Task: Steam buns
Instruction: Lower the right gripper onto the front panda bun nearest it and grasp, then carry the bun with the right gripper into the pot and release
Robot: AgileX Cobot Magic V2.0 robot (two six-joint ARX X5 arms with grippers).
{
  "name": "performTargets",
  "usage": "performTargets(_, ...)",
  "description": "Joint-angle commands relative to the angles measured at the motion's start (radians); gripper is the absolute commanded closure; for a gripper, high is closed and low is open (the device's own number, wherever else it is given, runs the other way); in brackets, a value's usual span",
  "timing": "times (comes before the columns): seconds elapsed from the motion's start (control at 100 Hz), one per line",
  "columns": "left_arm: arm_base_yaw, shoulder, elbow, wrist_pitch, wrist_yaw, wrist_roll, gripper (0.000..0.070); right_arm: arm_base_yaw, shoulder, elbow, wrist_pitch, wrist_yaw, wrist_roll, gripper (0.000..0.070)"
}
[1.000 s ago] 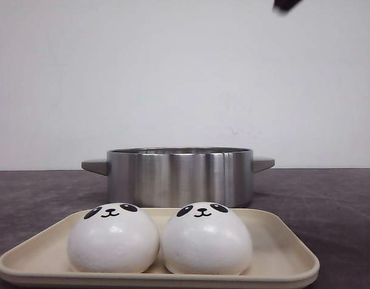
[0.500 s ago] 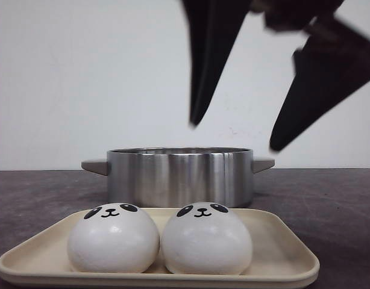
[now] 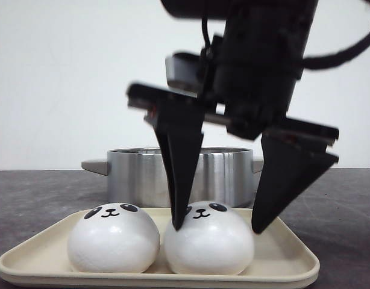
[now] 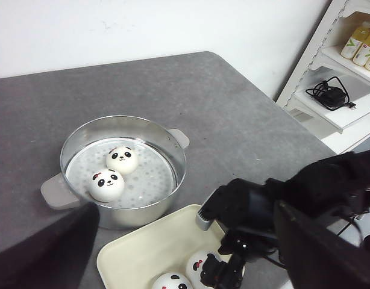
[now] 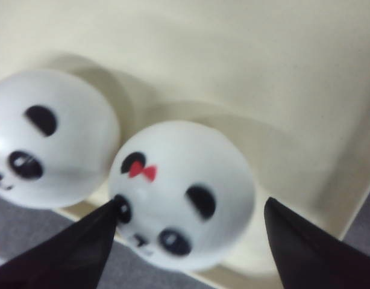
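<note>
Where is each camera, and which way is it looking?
Front view: low at the table edge, facing forward at the tray, two buns and the pot; the right gripper hangs open around the right bun.
Left wrist view: high up, looking down at the pot with two buns inside; the right arm shows.
Right wrist view: close above the bow bun, between its own jaws.
All three share the tray's buns.

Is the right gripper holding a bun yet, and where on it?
Nothing is held. The right gripper is open, its fingers on either side of the right-hand bun on the tray, not closed on it.
</note>
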Motion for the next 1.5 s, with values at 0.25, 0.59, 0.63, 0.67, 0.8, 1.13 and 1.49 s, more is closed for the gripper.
performTargets(0.25, -0.011, 0.007, 0.018, 0.011, -0.006, 0.024, 0.0146, -0.009, 0.056, 0.011, 0.013, -0.003, 0.014, 0.0270)
performTargets(0.59, -0.011, 0.007, 0.018, 0.011, -0.006, 0.030, 0.0146, -0.007, 0.042, 0.019, 0.018, 0.012, 0.014, 0.0700)
performTargets(0.63, -0.011, 0.007, 0.018, 0.011, -0.006, 0.030, 0.0146, -0.007, 0.024, 0.032, 0.011, 0.011, 0.014, 0.0700)
performTargets(0.67, -0.011, 0.007, 0.018, 0.011, -0.006, 0.030, 0.0146, -0.003, 0.000, 0.052, 0.001, 0.004, 0.014, 0.0700)
performTargets(0.8, -0.011, 0.007, 0.018, 0.012, -0.006, 0.030, 0.0146, 0.036, -0.098, 0.161, -0.047, -0.001, 0.003, 0.0700)
performTargets(1.13, -0.011, 0.013, 0.018, 0.035, -0.007, 0.042, 0.0146, -0.048, -0.121, 0.509, -0.065, 0.058, -0.183, 0.0700)
performTargets(1.49, -0.011, 0.019, 0.018, 0.045, -0.007, 0.052, 0.0146, -0.306, 0.127, 0.549, -0.053, -0.002, -0.322, 0.0700)
